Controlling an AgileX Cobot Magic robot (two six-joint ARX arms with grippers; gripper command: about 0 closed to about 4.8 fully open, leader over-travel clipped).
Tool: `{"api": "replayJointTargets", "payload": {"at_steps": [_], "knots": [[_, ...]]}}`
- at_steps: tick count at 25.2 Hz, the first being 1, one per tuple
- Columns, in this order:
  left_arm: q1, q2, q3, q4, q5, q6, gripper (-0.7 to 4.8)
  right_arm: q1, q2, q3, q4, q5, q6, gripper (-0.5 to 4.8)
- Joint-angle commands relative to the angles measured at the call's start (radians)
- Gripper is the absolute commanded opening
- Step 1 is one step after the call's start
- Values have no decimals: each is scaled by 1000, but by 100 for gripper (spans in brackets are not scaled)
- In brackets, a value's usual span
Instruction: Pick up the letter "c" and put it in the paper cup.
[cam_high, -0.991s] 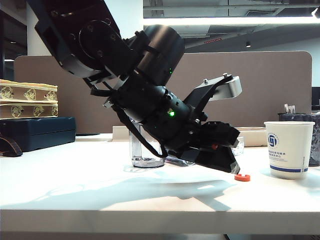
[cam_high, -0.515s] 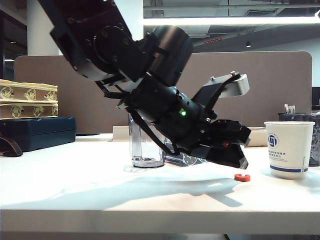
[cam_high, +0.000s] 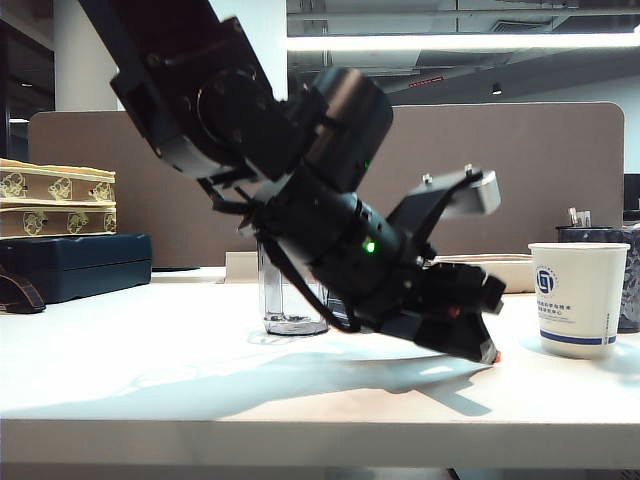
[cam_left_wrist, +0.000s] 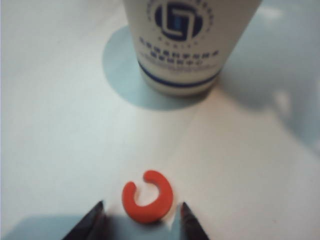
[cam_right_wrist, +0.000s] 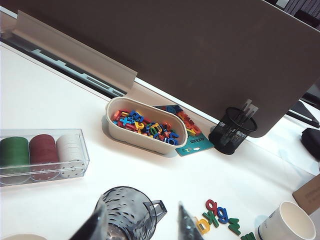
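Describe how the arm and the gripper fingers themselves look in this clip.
The left arm is matte black with bulky rounded joint housings, black cables looped beneath it, a small green indicator light and a grey metal camera bracket. The left gripper and right gripper show only dark, pointed fingertips.

A: Left gripper low over the white table, fingertips open either side of the letter "c". Paper cup stands beyond, bare table between.

B: Right gripper open, high above the grey plastic cup. Chip case, letter tray, pen holder crowd that side.
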Motion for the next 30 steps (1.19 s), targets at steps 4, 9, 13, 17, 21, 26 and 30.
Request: {"api": "replayJointTargets", "payload": {"at_steps": [4, 9, 13, 17, 21, 26, 30], "knots": [[-2, 10, 9, 7, -1, -15, 188, 41, -4, 6, 6, 40, -51, 181], [-2, 11, 10, 8, 2, -39, 188, 45, -4, 6, 0, 42, -51, 181], [-2, 21, 9, 21, 51, -40, 188, 45, -4, 6, 0, 60, -51, 181], [-8, 26, 9, 24, 53, -40, 188, 45, -6, 6, 0, 61, -51, 181], [-8, 27, 9, 24, 53, -40, 187, 45, -6, 6, -1, 61, -51, 181], [-8, 27, 10, 27, 40, -39, 184, 45, -6, 6, -1, 64, -51, 181], [-8, 37, 17, 24, 25, -40, 184, 45, -6, 6, -6, 64, -52, 181]]}}
